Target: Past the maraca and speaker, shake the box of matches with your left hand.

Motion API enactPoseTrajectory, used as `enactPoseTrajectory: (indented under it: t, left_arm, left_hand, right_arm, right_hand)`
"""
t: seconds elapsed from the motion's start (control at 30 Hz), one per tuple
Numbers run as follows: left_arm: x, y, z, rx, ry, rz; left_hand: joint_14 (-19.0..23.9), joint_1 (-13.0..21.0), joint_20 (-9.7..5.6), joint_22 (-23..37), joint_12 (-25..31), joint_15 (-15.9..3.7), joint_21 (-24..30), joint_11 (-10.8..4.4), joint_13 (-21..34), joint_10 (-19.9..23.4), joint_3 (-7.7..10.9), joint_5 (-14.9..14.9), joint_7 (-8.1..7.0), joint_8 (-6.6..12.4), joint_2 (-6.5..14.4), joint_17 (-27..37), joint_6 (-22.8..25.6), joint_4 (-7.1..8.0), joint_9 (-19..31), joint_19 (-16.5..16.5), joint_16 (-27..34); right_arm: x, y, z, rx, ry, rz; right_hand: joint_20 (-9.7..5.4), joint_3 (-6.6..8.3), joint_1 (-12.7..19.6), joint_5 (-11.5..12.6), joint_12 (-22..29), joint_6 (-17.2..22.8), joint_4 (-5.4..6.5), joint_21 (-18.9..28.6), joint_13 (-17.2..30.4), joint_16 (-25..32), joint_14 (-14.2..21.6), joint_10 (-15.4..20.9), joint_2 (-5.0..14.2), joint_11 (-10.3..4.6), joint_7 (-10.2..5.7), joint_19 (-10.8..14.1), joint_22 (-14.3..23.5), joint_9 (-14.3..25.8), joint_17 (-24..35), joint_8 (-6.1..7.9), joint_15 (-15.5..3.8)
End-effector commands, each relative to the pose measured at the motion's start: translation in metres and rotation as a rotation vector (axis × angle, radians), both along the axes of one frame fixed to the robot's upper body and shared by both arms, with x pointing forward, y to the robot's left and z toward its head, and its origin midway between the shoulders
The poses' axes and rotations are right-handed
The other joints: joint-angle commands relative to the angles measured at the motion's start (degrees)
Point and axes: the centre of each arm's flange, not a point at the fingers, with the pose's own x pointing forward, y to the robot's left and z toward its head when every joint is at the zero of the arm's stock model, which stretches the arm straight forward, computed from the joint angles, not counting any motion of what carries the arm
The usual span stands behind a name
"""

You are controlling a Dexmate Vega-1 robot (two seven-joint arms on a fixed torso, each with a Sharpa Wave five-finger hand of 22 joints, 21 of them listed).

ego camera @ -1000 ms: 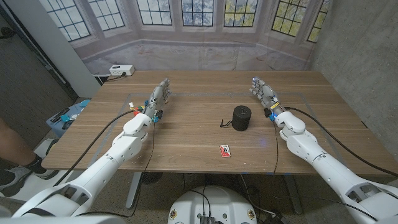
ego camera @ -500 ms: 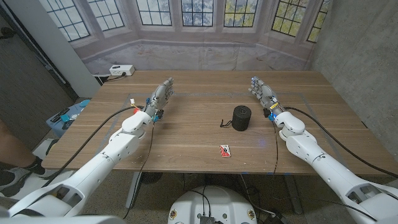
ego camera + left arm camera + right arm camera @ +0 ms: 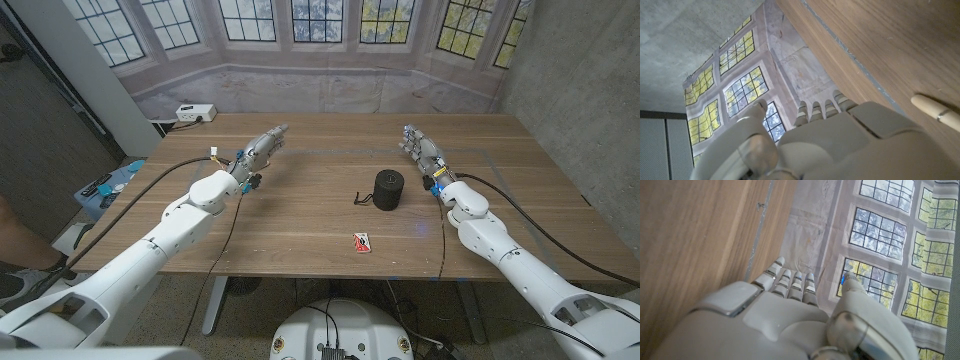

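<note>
Bare wooden table (image 3: 300, 215) between the left hand (image 3: 262, 148) and the box of matches (image 3: 361, 242) near the front edge. Black speaker (image 3: 387, 189) standing just behind the matches, toward the right hand (image 3: 420, 146). Pale wooden handle (image 3: 937, 113) lying near the left hand.

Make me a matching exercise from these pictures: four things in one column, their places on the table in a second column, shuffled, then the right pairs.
Things:
1. speaker
2. box of matches
3. left hand
4. right hand

Places:
A. near the table's front edge, flat on the wood
B. far right part of the table, empty
C. middle right, upright black cylinder
D. far left part of the table, empty

Pairs: 1-C, 2-A, 3-D, 4-B
</note>
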Motion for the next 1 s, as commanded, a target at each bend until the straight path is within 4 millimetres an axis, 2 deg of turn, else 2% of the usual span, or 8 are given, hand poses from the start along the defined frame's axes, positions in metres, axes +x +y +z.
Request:
enactPoseTrajectory:
  t: [0.03, 0.23, 0.57, 0.67, 0.8, 0.9, 1.0]
  left_arm:
    - [-0.019, -0.014, 0.024, 0.219, -0.15, 0.098]
    - [-0.023, -0.025, 0.031, 0.277, -0.247, 0.114]
    - [-0.03, -0.044, 0.042, 0.41, -0.357, 0.086]
    - [-0.029, -0.047, 0.044, 0.435, -0.365, 0.068]
    - [-0.028, -0.049, 0.046, 0.467, -0.368, 0.044]
    - [-0.027, -0.051, 0.047, 0.493, -0.371, 0.026]
    - [-0.025, -0.054, 0.048, 0.519, -0.371, 0.001]
  left_hand:
    - [0.35, 1.09, 0.25, 0.15, 0.47, -0.43, 0.58, -0.23, 0.18, 0.73, 0.08, 0.11, -0.07, 0.63, -0.02, 0.13, 1.47, -0.94, 0.09, 1.03, 0.23]
    - [1.84, 1.61, 0.49, 0.24, 0.83, -0.72, 0.92, -0.68, 0.24, 2.3, 0.33, 0.12, -0.26, 1.0, 0.53, 0.1, 3.99, -1.95, 0.18, 2.81, 0.39]
    - [2.6, 2.03, 0.47, 0.28, 1.03, -1.08, 1.01, -1.15, 0.27, 3.41, 0.5, 0.3, -0.44, 1.29, 0.66, 0.09, 6.08, -2.79, 0.21, 3.79, 0.33]
    - [2.59, 2.29, 0.44, 0.29, 0.94, -1.27, 0.87, -1.59, 0.29, 3.56, 0.57, 0.45, -2.27, 1.33, 0.62, 0.1, 7.11, -3.35, 0.23, 3.92, 0.16]
    - [2.18, 2.34, 0.48, 0.31, 0.71, -0.79, 0.78, -1.83, 0.31, 3.19, 0.5, 0.49, -2.91, 1.07, 0.47, 0.12, 7.07, -3.68, 0.25, 3.97, -0.06]
    - [1.69, 2.19, 0.75, 0.35, 0.33, 0.2, 0.52, -2.86, 0.35, 2.52, 0.22, 0.47, -3.96, 0.64, 0.16, 0.19, 6.88, -4.08, 0.31, 3.67, -0.21]
    - [1.37, 1.96, 0.97, 0.38, 0.1, 0.55, 0.37, -3.11, 0.37, 2.02, 0.0, 0.42, -4.56, 0.36, 0.01, 0.25, 6.47, -4.13, 0.34, 3.39, -0.26]
  right_arm:
    - [0.007, -0.008, -0.004, 0.03, 0.002, 0.001]
    - [0.009, -0.016, -0.001, 0.032, -0.003, -0.009]
    - [0.01, -0.024, 0.003, 0.04, -0.014, -0.024]
    - [0.011, -0.024, 0.003, 0.043, -0.017, -0.026]
    - [0.01, -0.024, 0.003, 0.047, -0.021, -0.029]
    - [0.01, -0.024, 0.002, 0.049, -0.022, -0.034]
    - [0.009, -0.024, 0.001, 0.055, -0.021, -0.038]
  right_hand:
    - [-3.66, 0.26, 0.91, 0.24, 0.32, 0.52, -0.21, 0.37, 0.15, 0.47, 0.61, 0.58, 0.06, 0.32, 0.0, 0.6, 0.16, 0.19, -0.13, 0.33, -1.89]
    - [-3.61, 0.31, 1.0, 0.2, 0.26, 0.59, -0.28, 0.41, 0.11, 0.49, 0.58, 0.39, 0.09, 0.4, 0.23, 0.72, 0.16, 0.19, -0.27, 0.36, -1.71]
    - [-3.49, 0.35, 1.07, 0.15, 0.26, 0.58, -0.34, 0.42, 0.06, 0.53, 0.5, 0.29, 0.12, 0.67, 0.38, 0.77, 0.16, 0.21, -0.47, 0.36, -1.59]
    - [-3.46, 0.36, 1.08, 0.14, 0.23, 0.59, -0.35, 0.43, 0.05, 0.52, 0.44, 0.2, 0.13, 0.75, 0.4, 0.79, 0.16, 0.21, -0.52, 0.36, -1.5]
    - [-3.3, 0.37, 1.1, 0.12, 0.21, 0.65, -0.37, 0.42, 0.04, 0.52, 0.38, 0.08, 0.14, 0.91, 0.49, 0.78, 0.17, 0.22, -0.6, 0.39, -1.4]
    - [-3.26, 0.38, 1.1, 0.11, 0.21, 0.7, -0.37, 0.42, 0.03, 0.54, 0.36, 0.06, 0.14, 0.95, 0.55, 0.78, 0.17, 0.22, -0.65, 0.41, -1.38]
    - [-3.23, 0.38, 1.11, 0.09, 0.23, 0.73, -0.38, 0.42, 0.02, 0.55, 0.34, 0.05, 0.14, 0.91, 0.59, 0.78, 0.17, 0.23, -0.71, 0.42, -1.32]
